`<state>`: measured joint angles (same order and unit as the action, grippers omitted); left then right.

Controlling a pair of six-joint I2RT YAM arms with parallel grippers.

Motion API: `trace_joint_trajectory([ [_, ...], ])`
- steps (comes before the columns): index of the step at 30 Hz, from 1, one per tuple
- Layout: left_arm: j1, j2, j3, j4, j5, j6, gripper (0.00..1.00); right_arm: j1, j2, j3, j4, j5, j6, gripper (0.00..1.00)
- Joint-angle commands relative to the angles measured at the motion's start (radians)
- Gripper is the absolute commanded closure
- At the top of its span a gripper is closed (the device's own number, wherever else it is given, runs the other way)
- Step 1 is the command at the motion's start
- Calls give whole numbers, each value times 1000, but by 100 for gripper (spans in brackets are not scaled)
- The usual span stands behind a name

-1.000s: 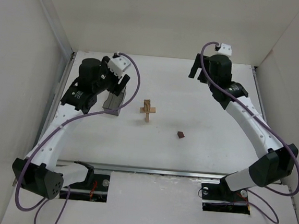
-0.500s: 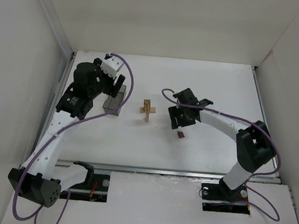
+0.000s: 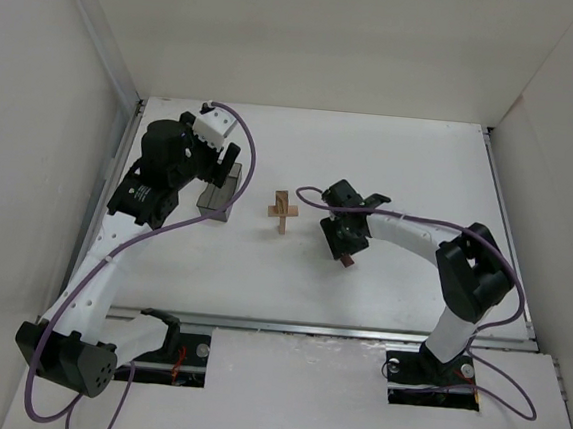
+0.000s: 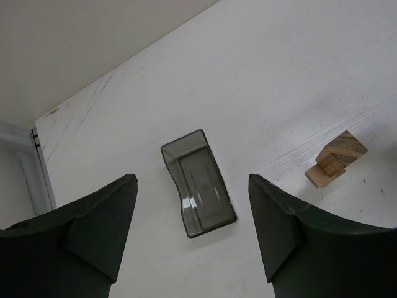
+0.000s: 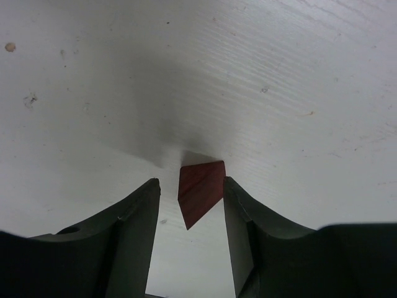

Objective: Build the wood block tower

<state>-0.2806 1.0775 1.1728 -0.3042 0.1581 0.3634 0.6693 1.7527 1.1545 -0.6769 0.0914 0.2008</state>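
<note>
Reddish-brown, the small block lies on the white counter between the fingers of the right hand. That hand stands narrow, one finger at the block's edge and a slit left on the other side. Nearby the tan wooden cross stands upright. The left hand hangs wide above a grey box, holding nothing.

Wood block tower is matt, grained; grey box is glossy translucent plastic.
</note>
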Motion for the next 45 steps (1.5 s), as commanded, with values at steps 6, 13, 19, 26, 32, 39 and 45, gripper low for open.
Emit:
trace_joint_trajectory([
  [6, -2, -25, -1, 30, 20, -18, 30, 39, -36, 34, -50, 70, 22, 51],
  [13, -2, -25, -1, 30, 38, -18, 30, 39, -6, 45, -36, 57, 32, 74],
  [19, -2, -25, -1, 30, 27, -18, 30, 39, 13, 56, -58, 68, 42, 86],
  [26, -2, -36, -1, 30, 27, -9, 30, 39, 22, 77, -58, 64, 54, 100],
  [32, -2, -36, 30, 7, 67, 31, 33, 4, -134, 140, -33, -57, 65, 100],
  [39, -12, 27, 154, -93, 237, 136, 32, -105, -317, 273, 66, -280, 127, 100],
  [45, -72, 113, 349, -295, 509, 379, 16, -117, -424, 260, 365, -501, 256, 100],
])
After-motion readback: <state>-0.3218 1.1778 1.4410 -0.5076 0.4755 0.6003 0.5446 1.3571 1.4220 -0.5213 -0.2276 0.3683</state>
